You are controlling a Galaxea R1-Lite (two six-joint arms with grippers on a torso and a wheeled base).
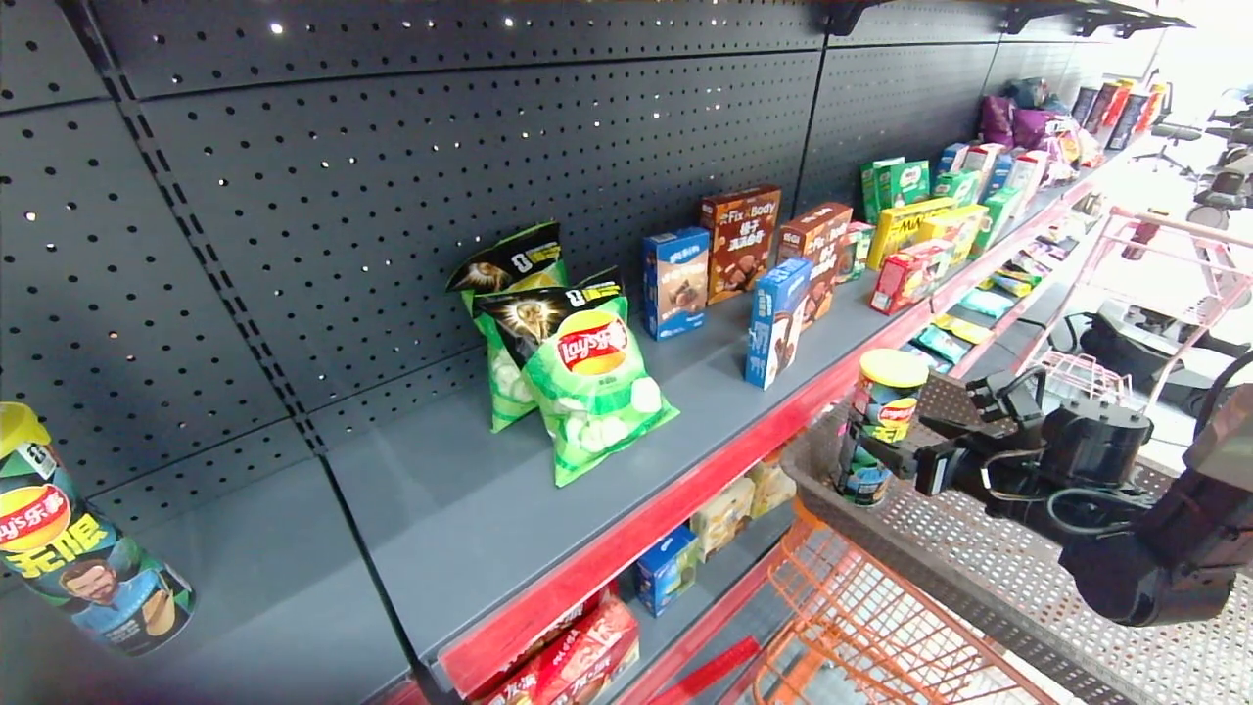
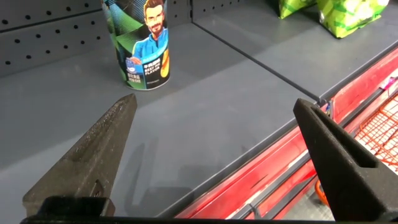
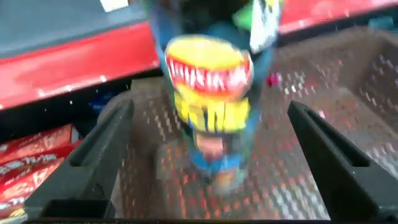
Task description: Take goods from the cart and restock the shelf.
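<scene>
A tall chips can point(image 1: 879, 427) with a yellow lid stands upright in the cart's brown mesh tray point(image 1: 989, 587). My right gripper point(image 1: 915, 446) is level with it, open, one finger on each side of the can point(image 3: 211, 106), and I see no contact. A second chips can point(image 1: 69, 534) stands on the grey shelf point(image 1: 460, 509) at the far left. My left gripper point(image 2: 216, 102) hovers open and empty over that shelf, a short way from this can point(image 2: 140, 43).
Two green chip bags point(image 1: 578, 382) lean mid-shelf, with rows of snack boxes point(image 1: 773, 318) further right. The shelf has a red front edge point(image 1: 626, 543) and a pegboard back. An orange cart basket point(image 1: 861, 627) sits below the tray. Bare shelf lies between the left can and the bags.
</scene>
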